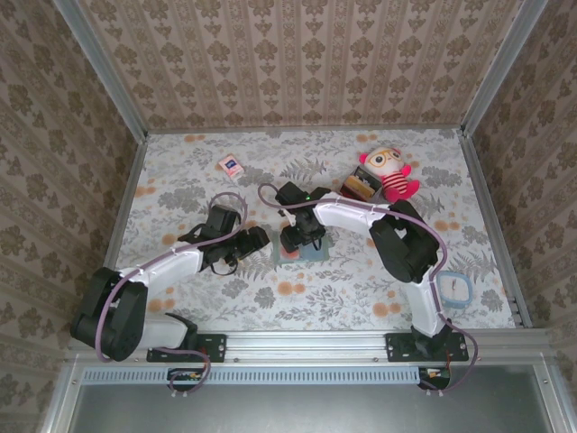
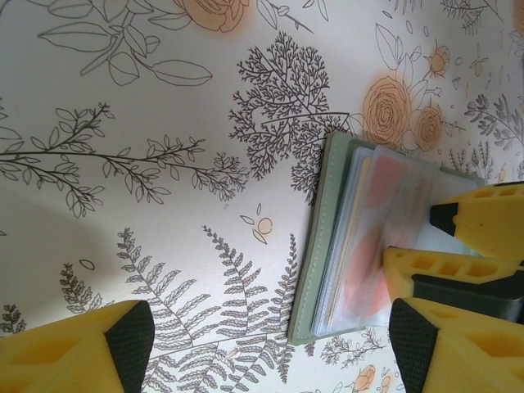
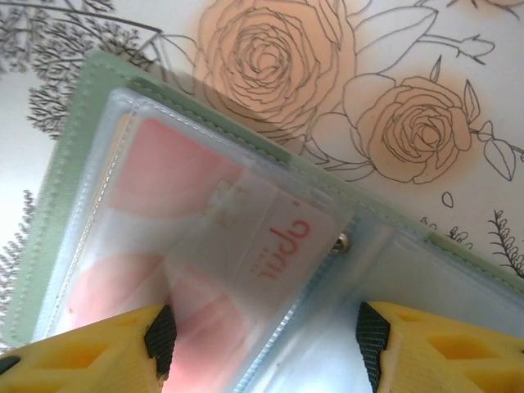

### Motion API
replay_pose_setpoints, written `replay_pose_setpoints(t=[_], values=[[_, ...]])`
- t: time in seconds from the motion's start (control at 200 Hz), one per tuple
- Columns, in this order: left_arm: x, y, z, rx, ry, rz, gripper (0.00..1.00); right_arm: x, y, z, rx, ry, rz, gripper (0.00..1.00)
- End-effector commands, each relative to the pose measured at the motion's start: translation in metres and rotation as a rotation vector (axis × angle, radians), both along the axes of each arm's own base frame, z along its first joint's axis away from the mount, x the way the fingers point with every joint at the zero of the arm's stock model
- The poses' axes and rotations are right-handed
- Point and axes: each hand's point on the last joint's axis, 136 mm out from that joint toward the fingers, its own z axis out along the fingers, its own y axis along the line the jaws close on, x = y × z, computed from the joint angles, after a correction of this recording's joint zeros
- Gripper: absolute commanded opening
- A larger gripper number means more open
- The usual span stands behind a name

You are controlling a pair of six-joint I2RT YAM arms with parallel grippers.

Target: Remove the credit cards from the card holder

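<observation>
Yellow fingers (image 3: 90,356) of right pincer (image 3: 266,340) spread open over card holder (image 3: 65,221), which lies opened flat on floral counter (image 3: 426,65). Pinkish credit card (image 3: 196,229) sits inside clear sleeve (image 3: 385,278). Left pincer (image 2: 270,344) wide open at holder's edge, gripping nothing.

Left arm (image 1: 167,264) and right arm (image 1: 347,215): white links, black joints, trailing lilac cables (image 1: 442,262). Left gripper (image 2: 270,342) and right gripper (image 3: 264,337): yellow honeycombed fingers (image 2: 65,360), textured black pads (image 2: 131,340).
</observation>
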Motion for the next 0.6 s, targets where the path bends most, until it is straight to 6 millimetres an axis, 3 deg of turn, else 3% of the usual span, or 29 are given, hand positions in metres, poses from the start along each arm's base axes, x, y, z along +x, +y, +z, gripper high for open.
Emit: replay_pose_setpoints(t=[0.0,0.3,0.59], values=[[-0.005,-0.001,0.001,-0.01,0.006,-0.01,0.81,-0.019,-0.024,-0.024,-0.082,0.095,0.016,0.6],[-0.007,-0.026,0.011,-0.099,-0.015,-0.076,0.78,-0.024,-0.037,-0.033,-0.043,0.128,-0.025,0.46],[-0.004,-0.055,0.012,-0.165,-0.008,-0.146,0.5,-0.024,-0.041,-0.044,-0.038,0.134,-0.047,0.37]])
